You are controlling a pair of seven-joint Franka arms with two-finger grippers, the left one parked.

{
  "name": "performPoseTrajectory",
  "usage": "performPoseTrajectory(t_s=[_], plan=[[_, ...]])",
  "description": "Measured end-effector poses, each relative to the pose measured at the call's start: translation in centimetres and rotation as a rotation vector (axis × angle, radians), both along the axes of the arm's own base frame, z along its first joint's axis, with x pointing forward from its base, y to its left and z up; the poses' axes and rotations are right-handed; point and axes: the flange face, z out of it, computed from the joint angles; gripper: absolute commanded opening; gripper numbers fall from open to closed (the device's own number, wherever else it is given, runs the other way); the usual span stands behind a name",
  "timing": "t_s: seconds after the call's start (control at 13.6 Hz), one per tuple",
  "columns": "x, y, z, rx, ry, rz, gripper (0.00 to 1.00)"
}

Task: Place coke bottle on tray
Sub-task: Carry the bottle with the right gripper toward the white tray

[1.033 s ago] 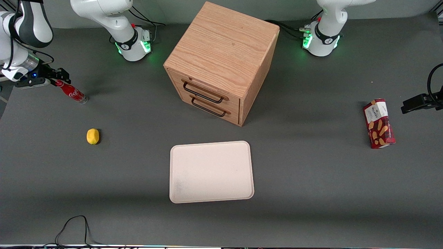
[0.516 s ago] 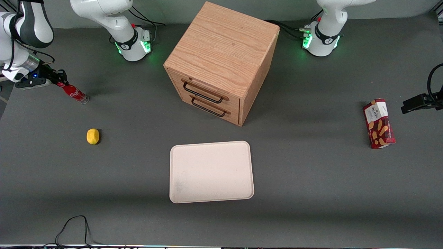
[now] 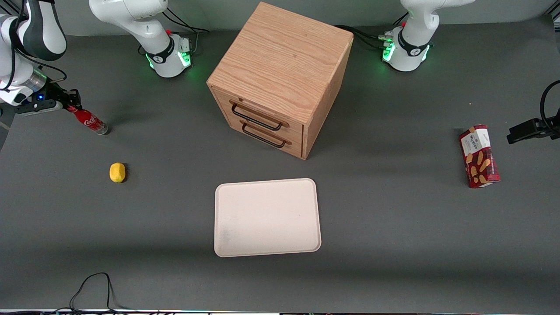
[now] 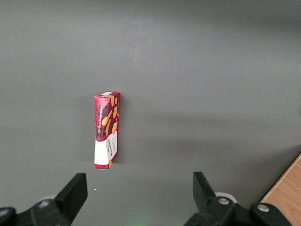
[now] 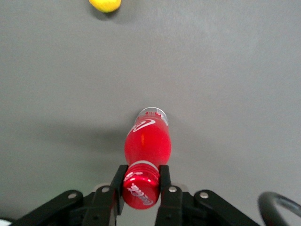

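The coke bottle is a small slim red bottle with white script, at the working arm's end of the table. It leans, with its clear base toward the table. My gripper is shut on its red cap. In the right wrist view the two black fingers press on either side of the cap of the coke bottle, with the gripper centred on it. The tray is a flat cream rectangle with a low rim, nearer the front camera than the cabinet and well away from the bottle.
A wooden drawer cabinet stands mid-table, farther from the camera than the tray. A small yellow fruit lies nearer the camera than the bottle; it also shows in the right wrist view. A red biscuit box lies toward the parked arm's end.
My gripper with the bottle's cap has drifted slightly toward the working arm's table end; the bottle's base moved a little that way too. The gripper has closed on the cap.
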Motion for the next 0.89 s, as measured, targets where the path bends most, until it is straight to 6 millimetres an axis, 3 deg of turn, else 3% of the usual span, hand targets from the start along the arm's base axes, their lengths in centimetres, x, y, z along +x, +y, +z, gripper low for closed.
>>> performPoseTrajectory(t_s=[0.44, 0.59, 0.89], plan=[[7.4, 5.7, 12.7, 0.057, 0.019, 0.004, 0.0], [10.9, 7.8, 16.7, 0.065, 0.04, 0.009, 0.0], [18.7, 13.7, 23.4, 0.06, 0.037, 0.057, 0.0]])
